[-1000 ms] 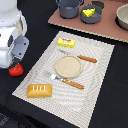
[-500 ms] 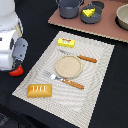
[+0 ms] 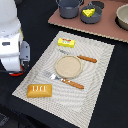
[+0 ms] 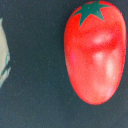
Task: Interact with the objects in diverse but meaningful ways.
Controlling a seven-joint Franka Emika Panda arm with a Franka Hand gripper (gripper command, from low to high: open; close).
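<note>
- A striped placemat (image 3: 95,75) lies on the black table (image 3: 30,30).
- A tan round plate (image 3: 67,66) sits mid-mat, between a knife (image 3: 86,58) and a fork (image 3: 64,80), both orange-handled.
- A brown board (image 3: 107,27) lies beyond the mat.

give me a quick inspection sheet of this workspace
surface: black table with a striped placemat and a brown board behind it
job's things: tomato on the black surface; yellow packet, bread loaf on the mat; cheese wedge in a dark bowl; pot beside it
clutter: round plate, fork, knife
hand: jaws visible only in the exterior view
cables: a black one by the hand, at the exterior view's left edge
surroundings: pale bowl at the exterior view's right edge
</note>
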